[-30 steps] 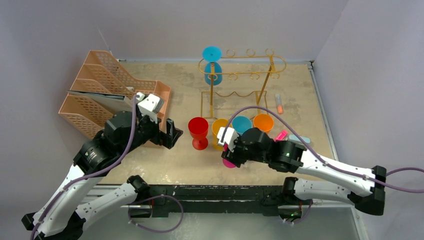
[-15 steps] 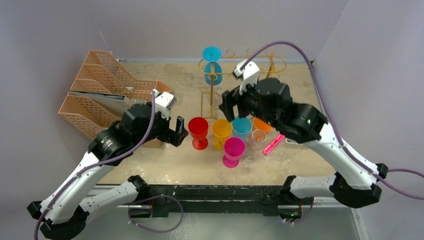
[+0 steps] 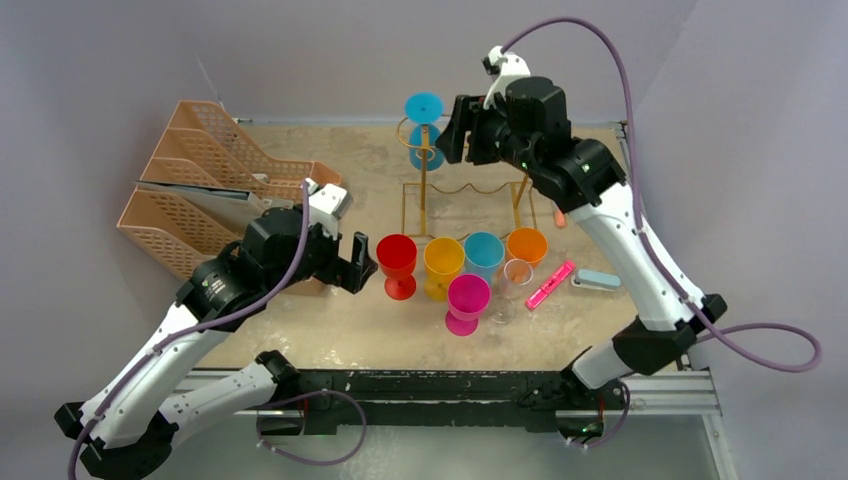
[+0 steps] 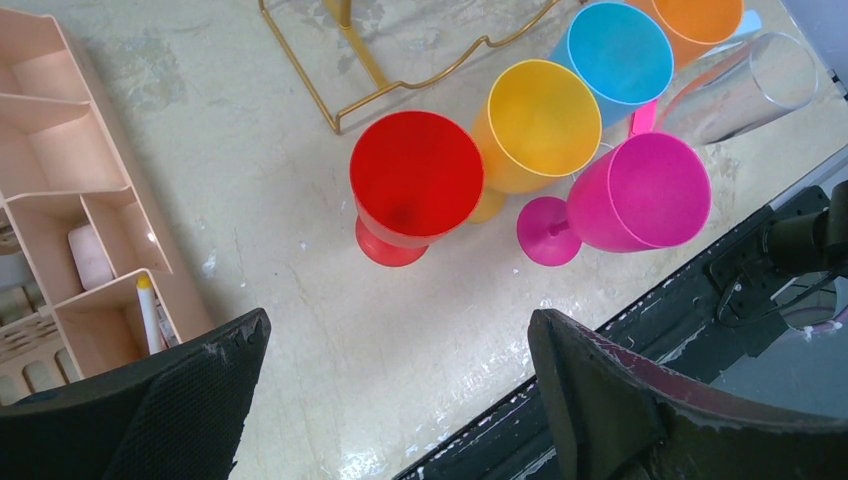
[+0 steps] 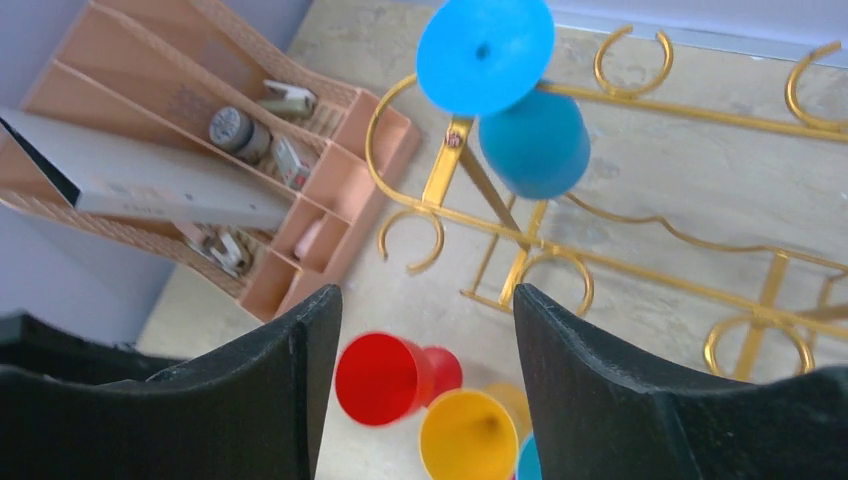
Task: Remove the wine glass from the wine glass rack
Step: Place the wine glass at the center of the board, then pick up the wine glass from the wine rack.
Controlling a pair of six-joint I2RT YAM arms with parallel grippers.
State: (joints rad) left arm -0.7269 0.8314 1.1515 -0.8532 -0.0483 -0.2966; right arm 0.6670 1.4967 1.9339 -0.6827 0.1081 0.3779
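Note:
A blue wine glass point(image 3: 425, 130) hangs upside down at the left end of the gold wire wine glass rack point(image 3: 520, 150). In the right wrist view its round foot point(image 5: 485, 55) sits above the bowl point(image 5: 535, 140), caught in the rack point(image 5: 640, 100). My right gripper point(image 3: 449, 138) hovers high, just right of that glass and apart from it. It is open point(image 5: 425, 320) with nothing between its fingers. My left gripper point(image 3: 358, 264) is open wide point(image 4: 400, 335) well above the table, left of the red glass point(image 4: 415, 185).
Red point(image 3: 397, 262), yellow point(image 3: 442, 265), blue point(image 3: 483, 252), orange point(image 3: 526, 246), pink point(image 3: 467, 302) and clear point(image 3: 514, 282) glasses stand together in front of the rack. Peach mesh file trays point(image 3: 215, 185) fill the left. A pink highlighter point(image 3: 550, 284) and a grey-blue item point(image 3: 598, 280) lie at the right.
My right arm has risen from the front of the table to the rack's top beside the hanging blue glass; the pink and clear glasses now stand uncovered. The left arm shifted slightly right.

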